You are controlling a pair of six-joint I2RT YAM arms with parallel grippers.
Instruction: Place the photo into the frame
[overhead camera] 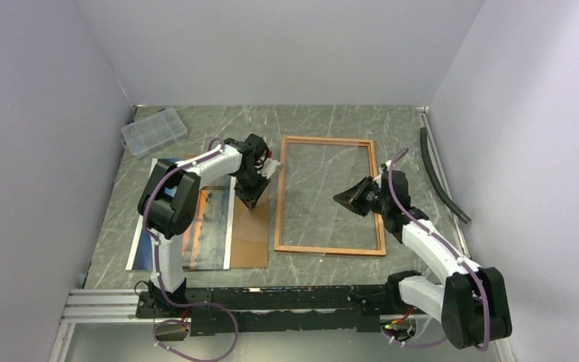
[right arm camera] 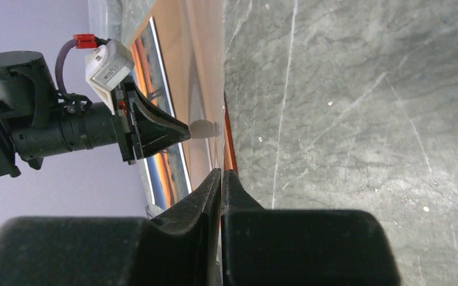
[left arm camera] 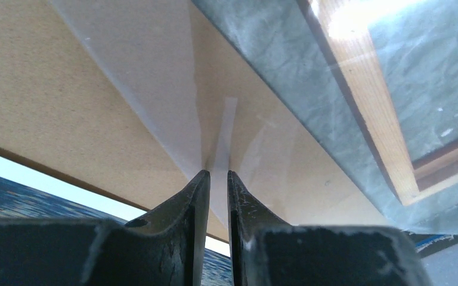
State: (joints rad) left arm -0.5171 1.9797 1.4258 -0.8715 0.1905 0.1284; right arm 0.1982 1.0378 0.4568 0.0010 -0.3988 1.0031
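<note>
Top external view: left fingers [left arm camera: 182, 226] and right fingers [right arm camera: 200, 208] clamp opposite edges of 1 clear pane [left arm camera: 173, 89]. The frame [overhead camera: 329, 250] lies on the desk [overhead camera: 332, 121].

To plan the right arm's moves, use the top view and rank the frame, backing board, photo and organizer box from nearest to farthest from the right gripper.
From the right gripper:
1. Frame, surrounding it.
2. Backing board, left of the frame.
3. Photo, farther left, beside the board.
4. Organizer box, far left corner.
</note>
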